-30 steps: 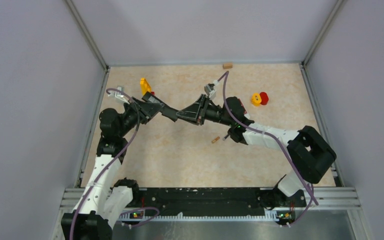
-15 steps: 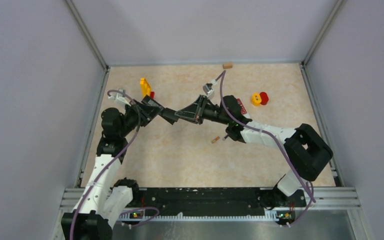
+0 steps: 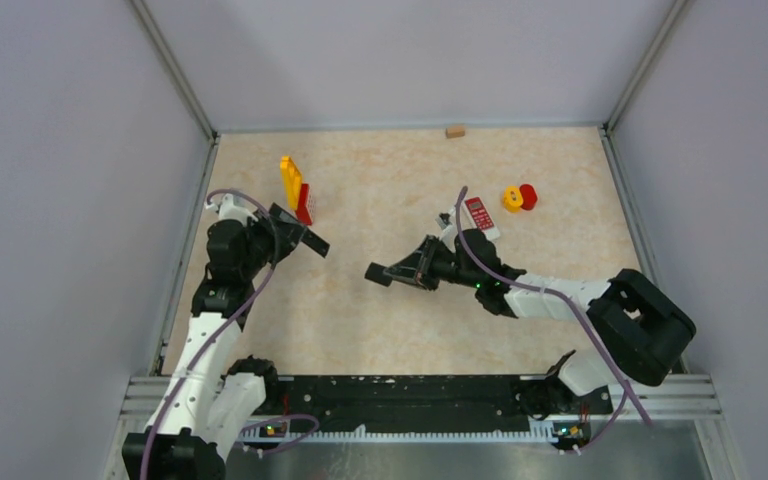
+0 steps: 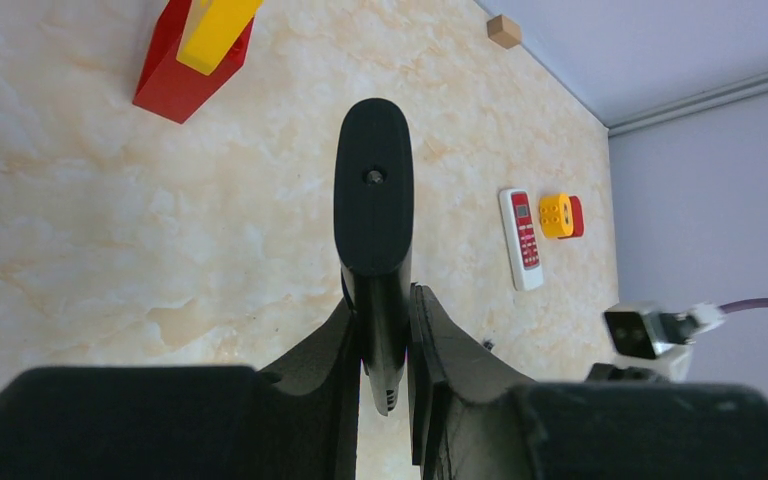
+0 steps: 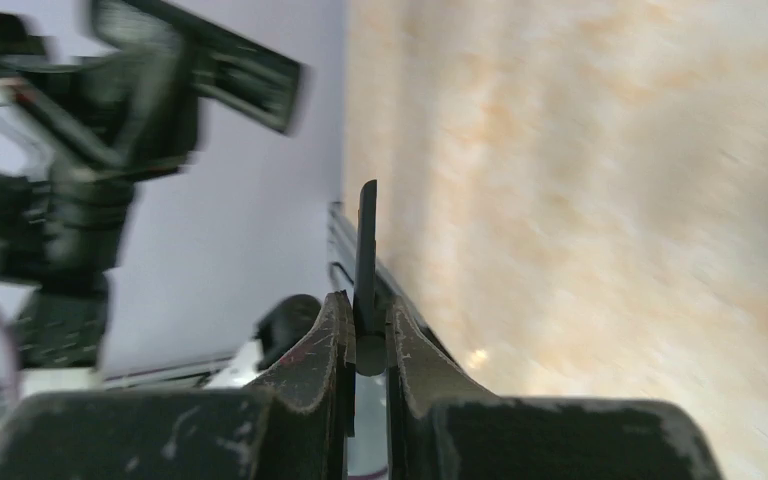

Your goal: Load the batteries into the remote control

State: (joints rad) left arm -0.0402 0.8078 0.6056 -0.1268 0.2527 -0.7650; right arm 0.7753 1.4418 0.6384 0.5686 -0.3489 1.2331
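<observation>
Remote control (image 3: 478, 215) (image 4: 522, 238), white with a red face: lay flat on the marbled tabletop (image 3: 380, 180), apart from both hands. All places below are given from it.

Batteries: not to be made out in any view.

Left hand (image 3: 293, 235) (image 4: 385, 315): well to the left of the remote control, raised off the tabletop. Its fingers were closed on a black slab (image 3: 312, 243) (image 4: 373, 200) with a rounded end and a small hole in its face. The slab stuck out past the fingertips.

Right hand (image 3: 410, 270) (image 5: 365, 305): near the remote control, on its near-left side, pointing away from it. Its jaws were drawn narrow and pinched a thin black plate (image 3: 377, 274) (image 5: 366, 240) edge-on. The wrist view was blurred.

Yellow studded block (image 3: 511, 198) (image 4: 555, 214): just beside the remote control, to the right of its far end, with a red round piece (image 3: 529, 195) (image 4: 574, 216) touching its right side.

Yellow block (image 3: 289, 175) (image 4: 215, 25) and red block (image 3: 305, 205) (image 4: 180, 75): together, well to the left of the remote control, beyond the left hand.

Wooden cube (image 3: 455, 130) (image 4: 504, 31): beyond the remote control, at the far edge of the tabletop.
</observation>
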